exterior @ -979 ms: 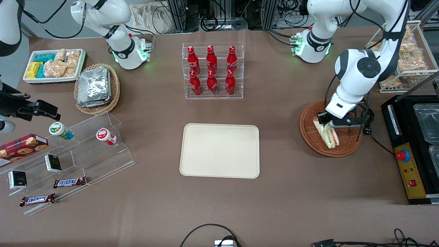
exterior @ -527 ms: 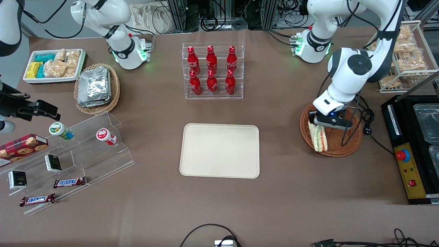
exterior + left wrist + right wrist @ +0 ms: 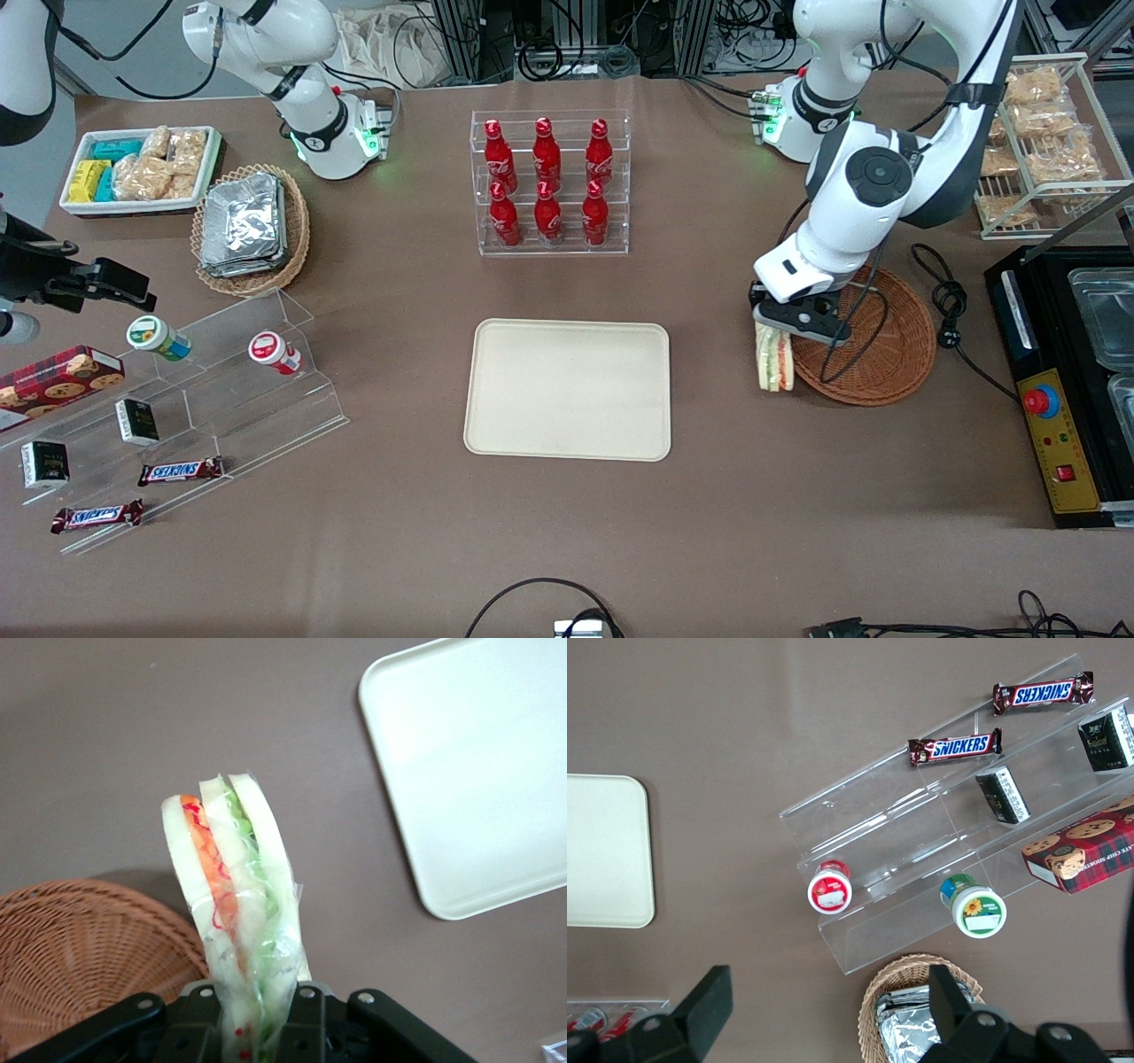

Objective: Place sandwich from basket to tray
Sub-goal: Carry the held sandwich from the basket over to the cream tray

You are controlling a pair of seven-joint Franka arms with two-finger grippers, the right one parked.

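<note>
My left gripper (image 3: 772, 335) is shut on the sandwich (image 3: 771, 361), a plastic-wrapped wedge of white bread with orange, red and green layers. It hangs in the air over the rim of the reddish-brown wicker basket (image 3: 886, 354), on the side facing the cream tray (image 3: 567, 388). In the left wrist view the sandwich (image 3: 232, 895) stands pinched between the black fingers of the gripper (image 3: 257, 1014), with the basket (image 3: 80, 966) beside it and a corner of the tray (image 3: 478, 771) lying apart on the brown table.
A clear rack of red bottles (image 3: 549, 182) stands farther from the front camera than the tray. A black appliance (image 3: 1067, 381) with a red button sits at the working arm's end. A black cable (image 3: 948, 310) lies beside the basket. A wire rack of snack bags (image 3: 1045, 142) stands near the arm's base.
The gripper has lifted the sandwich out of the basket's middle and carried it sideways to the basket's rim, toward the tray. The basket now lies bare.
</note>
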